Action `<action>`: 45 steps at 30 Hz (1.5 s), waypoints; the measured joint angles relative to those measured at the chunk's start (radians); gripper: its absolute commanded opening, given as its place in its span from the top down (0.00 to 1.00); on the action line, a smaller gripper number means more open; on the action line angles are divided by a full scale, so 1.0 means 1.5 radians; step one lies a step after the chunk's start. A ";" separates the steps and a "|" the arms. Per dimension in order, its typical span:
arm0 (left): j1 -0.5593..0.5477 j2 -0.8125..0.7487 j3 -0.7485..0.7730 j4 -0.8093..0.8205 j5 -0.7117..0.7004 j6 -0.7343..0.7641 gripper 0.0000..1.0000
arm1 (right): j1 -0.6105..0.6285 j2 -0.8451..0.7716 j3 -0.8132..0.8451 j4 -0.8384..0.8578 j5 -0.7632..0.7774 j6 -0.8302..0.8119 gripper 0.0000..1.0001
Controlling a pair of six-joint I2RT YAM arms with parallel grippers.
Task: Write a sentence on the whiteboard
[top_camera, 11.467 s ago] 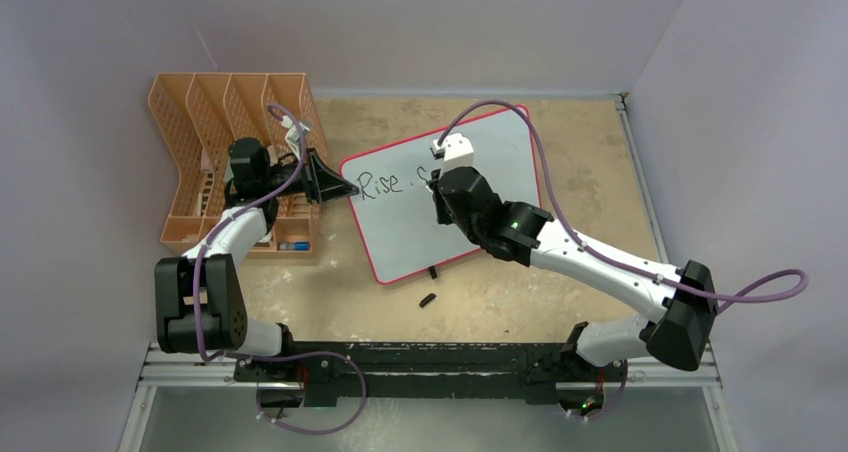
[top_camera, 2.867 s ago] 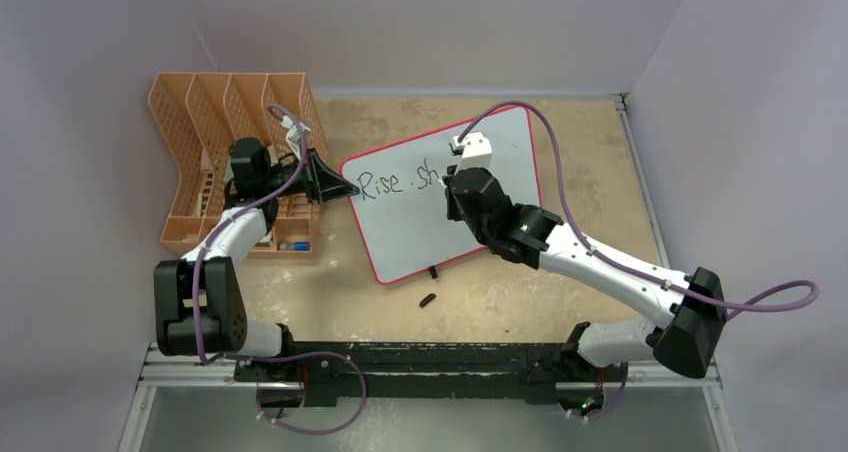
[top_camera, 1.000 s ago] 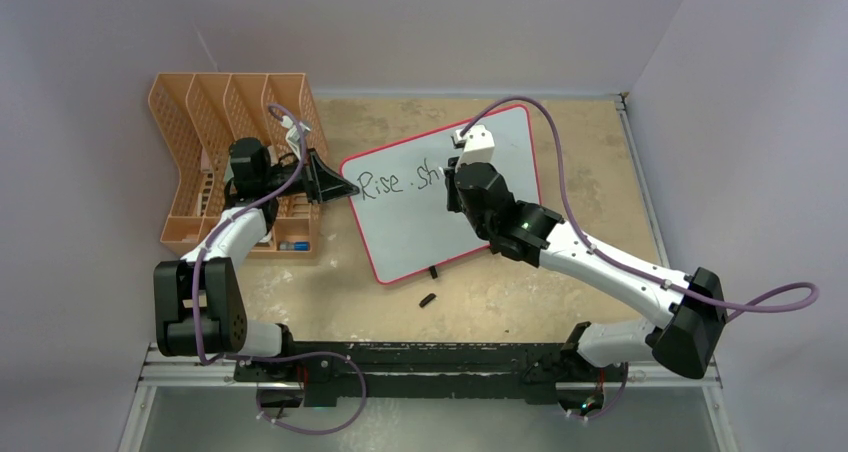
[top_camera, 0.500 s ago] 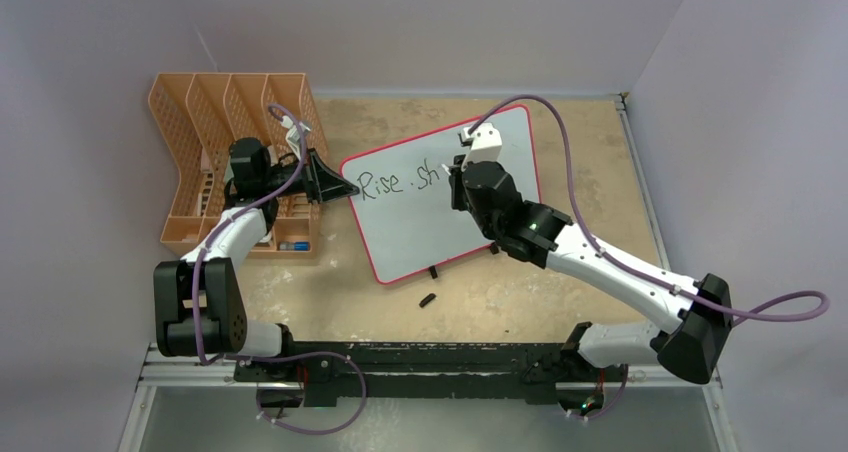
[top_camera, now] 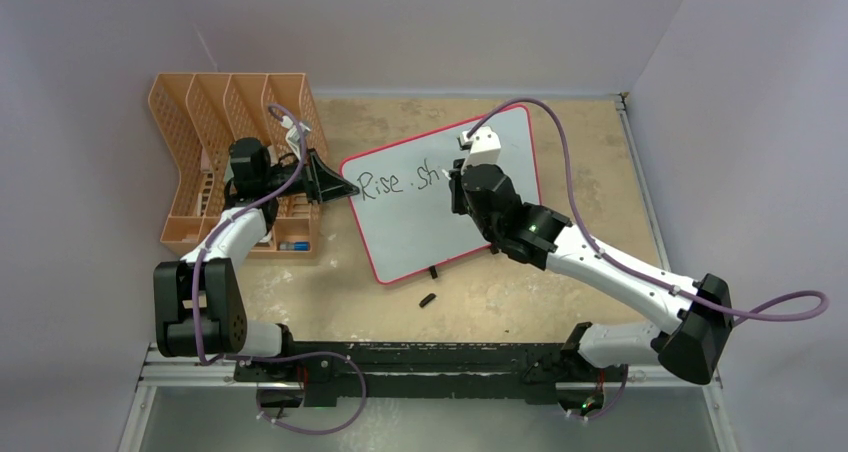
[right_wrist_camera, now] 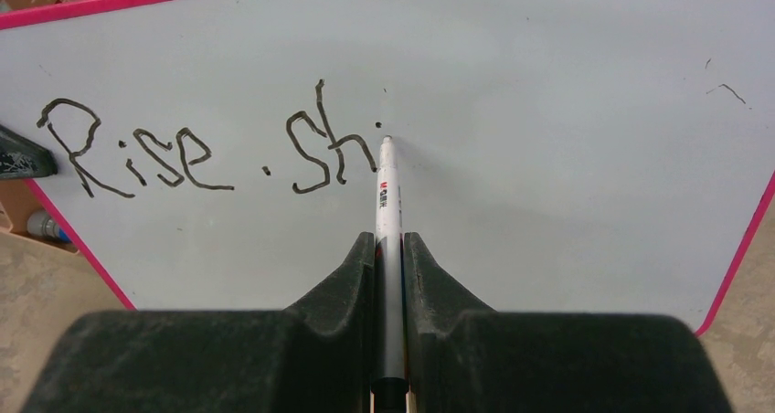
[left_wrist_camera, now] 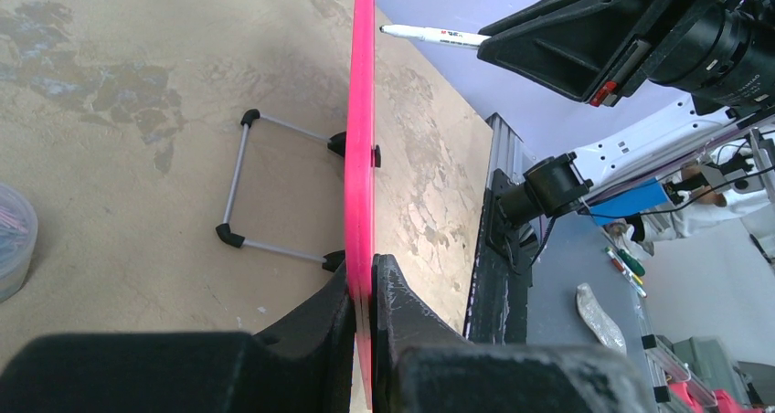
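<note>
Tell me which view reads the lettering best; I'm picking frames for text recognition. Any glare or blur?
Right wrist: the sentence is sharp and evenly lit, with no glare on the whiteboard. Top external: it is small, partly hidden by the right gripper. Left wrist: board edge-on, nothing legible.

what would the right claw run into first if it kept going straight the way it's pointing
The whiteboard: the marker in the right claw points at it, tip at or nearly on its surface just right of the lettering.

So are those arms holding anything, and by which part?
The right tool grips a slim white marker pen by its barrel; the left tool pinches the pink-rimmed whiteboard by its edge.
</note>
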 measured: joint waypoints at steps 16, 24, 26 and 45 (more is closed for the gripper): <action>0.000 0.000 0.000 -0.001 0.000 0.004 1.00 | 0.000 0.011 0.000 0.003 -0.012 0.000 1.00; 0.000 0.000 0.000 -0.001 -0.002 0.004 1.00 | 0.000 0.014 0.000 0.003 -0.009 0.000 1.00; 0.000 0.000 0.000 -0.001 -0.002 0.004 1.00 | 0.000 0.014 0.000 0.003 -0.009 0.000 1.00; 0.000 0.000 0.000 -0.005 -0.007 0.004 1.00 | 0.000 0.018 0.000 -0.018 -0.012 0.013 1.00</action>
